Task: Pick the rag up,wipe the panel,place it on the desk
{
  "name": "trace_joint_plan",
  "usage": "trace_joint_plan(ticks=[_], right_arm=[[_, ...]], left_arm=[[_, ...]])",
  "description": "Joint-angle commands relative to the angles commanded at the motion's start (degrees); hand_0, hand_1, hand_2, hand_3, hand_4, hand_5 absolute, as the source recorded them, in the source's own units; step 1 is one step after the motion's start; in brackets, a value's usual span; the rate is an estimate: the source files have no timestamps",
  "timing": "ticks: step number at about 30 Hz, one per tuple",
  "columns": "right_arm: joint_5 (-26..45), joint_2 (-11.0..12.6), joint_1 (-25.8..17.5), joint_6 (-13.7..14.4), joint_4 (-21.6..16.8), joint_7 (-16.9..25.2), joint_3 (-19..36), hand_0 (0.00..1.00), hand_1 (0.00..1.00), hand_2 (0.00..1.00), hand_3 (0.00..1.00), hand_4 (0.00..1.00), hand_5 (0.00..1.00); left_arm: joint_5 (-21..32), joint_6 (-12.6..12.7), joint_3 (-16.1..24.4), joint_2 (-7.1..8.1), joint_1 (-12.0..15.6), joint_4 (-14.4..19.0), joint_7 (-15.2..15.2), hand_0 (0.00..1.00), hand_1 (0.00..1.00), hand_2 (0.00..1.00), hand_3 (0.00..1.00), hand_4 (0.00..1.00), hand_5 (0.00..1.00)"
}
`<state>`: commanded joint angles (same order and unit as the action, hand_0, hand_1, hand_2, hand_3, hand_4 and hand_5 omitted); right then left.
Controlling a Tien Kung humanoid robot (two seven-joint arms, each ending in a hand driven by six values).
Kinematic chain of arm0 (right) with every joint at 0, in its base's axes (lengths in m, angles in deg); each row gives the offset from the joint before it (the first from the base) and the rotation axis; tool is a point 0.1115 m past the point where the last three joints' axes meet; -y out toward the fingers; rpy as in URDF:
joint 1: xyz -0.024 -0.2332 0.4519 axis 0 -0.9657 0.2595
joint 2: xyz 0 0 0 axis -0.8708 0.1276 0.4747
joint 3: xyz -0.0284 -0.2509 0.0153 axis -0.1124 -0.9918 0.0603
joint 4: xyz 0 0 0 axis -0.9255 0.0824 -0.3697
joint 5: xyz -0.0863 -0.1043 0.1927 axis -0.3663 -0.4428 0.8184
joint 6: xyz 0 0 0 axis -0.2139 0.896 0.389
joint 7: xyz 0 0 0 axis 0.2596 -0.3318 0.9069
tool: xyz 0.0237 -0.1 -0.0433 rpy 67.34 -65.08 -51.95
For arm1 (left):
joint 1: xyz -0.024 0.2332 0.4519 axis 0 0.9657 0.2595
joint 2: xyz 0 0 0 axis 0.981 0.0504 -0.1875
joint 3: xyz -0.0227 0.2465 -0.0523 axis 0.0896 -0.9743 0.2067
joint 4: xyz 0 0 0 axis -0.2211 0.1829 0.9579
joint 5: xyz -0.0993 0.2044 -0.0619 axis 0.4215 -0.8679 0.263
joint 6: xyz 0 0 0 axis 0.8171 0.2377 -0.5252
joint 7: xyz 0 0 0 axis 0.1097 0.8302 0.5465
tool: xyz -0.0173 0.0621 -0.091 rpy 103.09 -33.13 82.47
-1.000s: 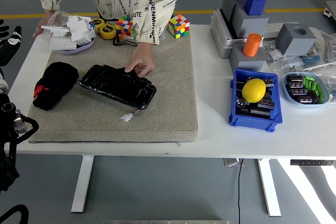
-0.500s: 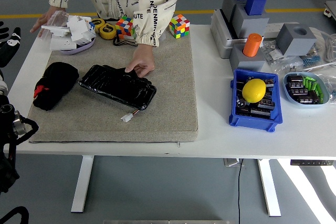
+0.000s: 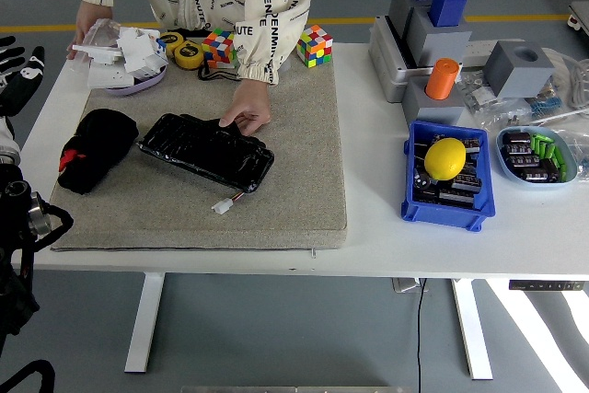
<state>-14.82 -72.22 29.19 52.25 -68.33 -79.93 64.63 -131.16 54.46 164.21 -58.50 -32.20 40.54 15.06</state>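
A blue bin (image 3: pixel 448 200) holds a yellow ball (image 3: pixel 444 157) (on dark parts); two colour cubes (image 3: pixel 314 45) stand at the mat's (image 3: pixel 294 181) far edge.

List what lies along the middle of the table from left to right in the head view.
black rag → black panel → small white connector → blue bin holding a yellow ball → light blue tray

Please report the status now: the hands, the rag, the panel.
Left hand open at table's left edge, empty. Rag untouched on mat. Person's hand rests on panel.
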Motion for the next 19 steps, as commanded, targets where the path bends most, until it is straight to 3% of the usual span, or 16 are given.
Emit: trace_joint_plan(ticks=[19], right_arm=[[0.53, -0.48, -0.04, -0.07, 0.00, 0.17, 0.04, 0.522, 0.561, 0.494, 0.521, 0.857, 0.352]], left_arm=[[-0.37, -0.10, -1.15, -0.34, -0.68, -0.56, 0.11, 0.536, 0.610, 0.588, 0.607, 0.827, 0.218]])
